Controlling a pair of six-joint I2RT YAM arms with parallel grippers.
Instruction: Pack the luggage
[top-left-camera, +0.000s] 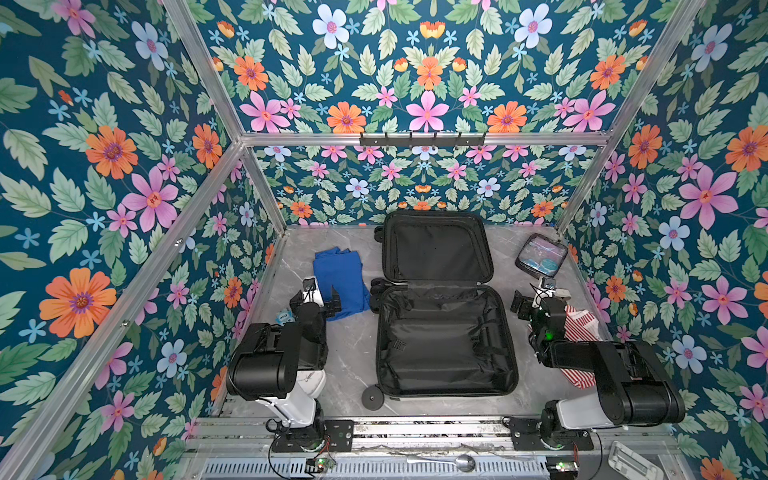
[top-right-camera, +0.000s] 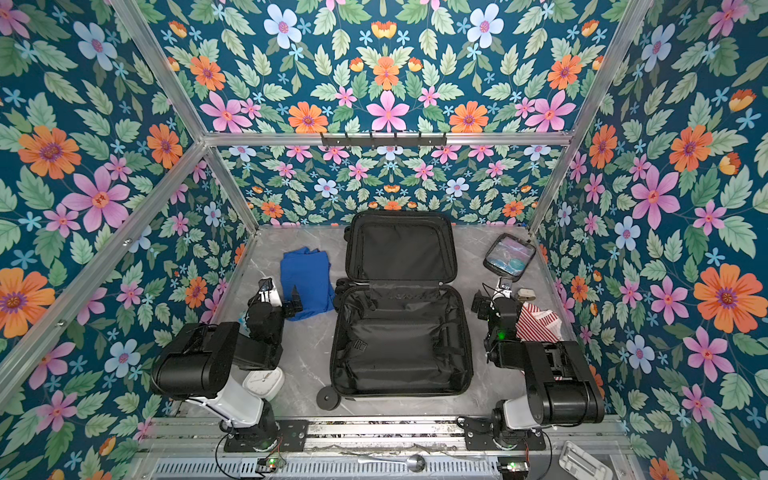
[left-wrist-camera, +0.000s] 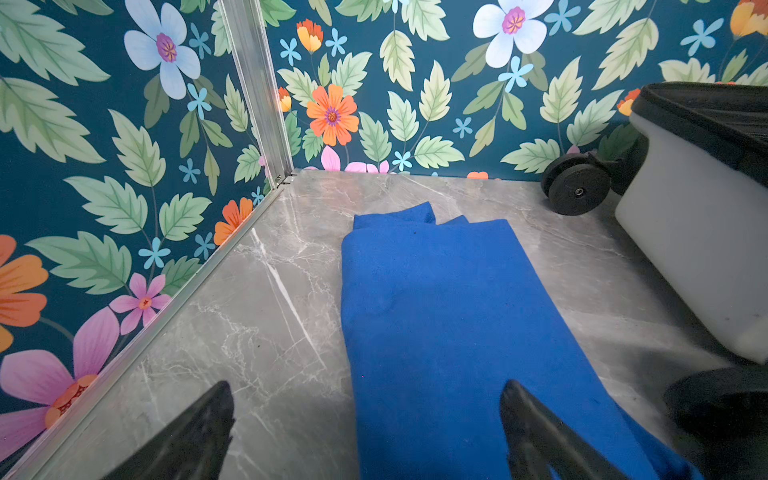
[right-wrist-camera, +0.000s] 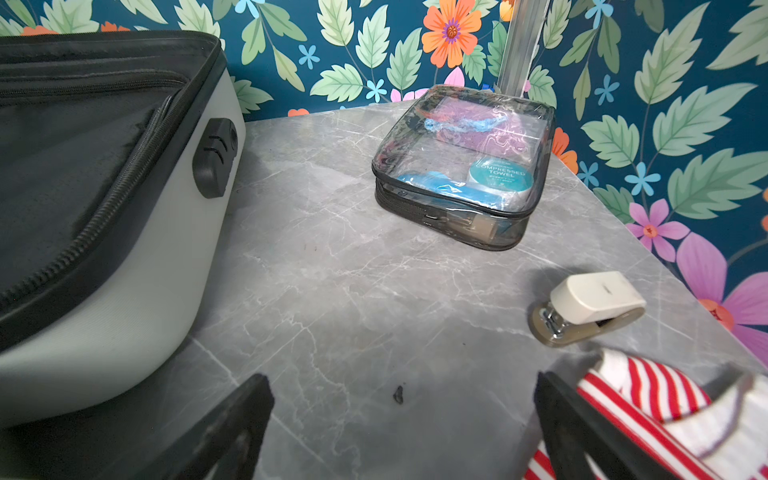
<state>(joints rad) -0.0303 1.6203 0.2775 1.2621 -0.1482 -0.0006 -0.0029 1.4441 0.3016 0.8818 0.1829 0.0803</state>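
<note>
Lying opened flat at the middle of the table (top-left-camera: 353, 353) with both black-lined halves empty, white-shelled luggage (top-left-camera: 444, 345) stretched from near edge to far edge, wheels toward the left edge. Holding a compressed towel and blue items, clear pouch (top-left-camera: 541, 255) at the far right corner. Spread wide, gripping nothing: left gripper (left-wrist-camera: 368, 386) straddling the edge of the blue cloth (left-wrist-camera: 436, 311), right gripper (right-wrist-camera: 403, 378) at the edge of the red-and-white striped cloth.
</note>
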